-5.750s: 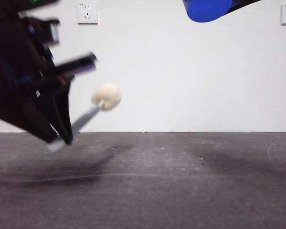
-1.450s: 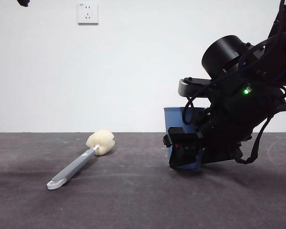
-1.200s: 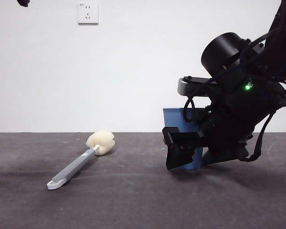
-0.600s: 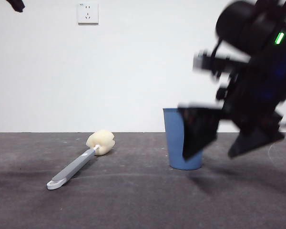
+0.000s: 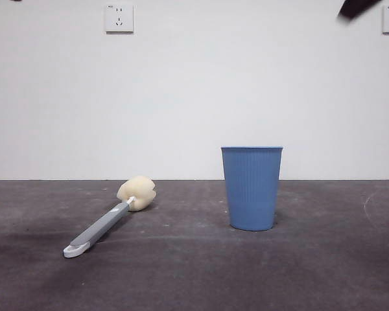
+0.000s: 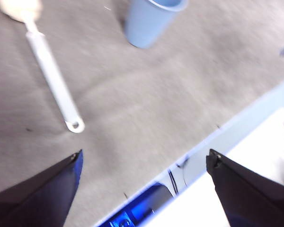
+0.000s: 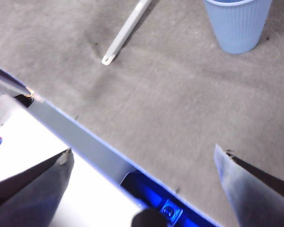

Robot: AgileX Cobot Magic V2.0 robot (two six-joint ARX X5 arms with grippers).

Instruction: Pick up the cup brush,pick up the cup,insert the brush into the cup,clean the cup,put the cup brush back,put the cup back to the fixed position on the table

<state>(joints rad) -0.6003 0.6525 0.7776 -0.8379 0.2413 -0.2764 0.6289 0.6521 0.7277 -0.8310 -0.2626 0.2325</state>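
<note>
Both down on the surface (image 5: 194, 272), cup brush (image 5: 107, 220) lying flat toward its left edge and cup (image 5: 251, 188) upright well apart, light and thin-walled, best pinched mid-wall; left claw (image 6: 144, 189) and right claw (image 7: 142, 184) apart, raised, empty.

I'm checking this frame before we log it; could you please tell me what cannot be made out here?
- Inside of the cup: front view is level with it, so its own wall hides it.
- Cup brush sponge head: cut off by the edge in both wrist views.
- Dark tip at a top corner, front view: blurred, cut off; which arm is unclear.
</note>
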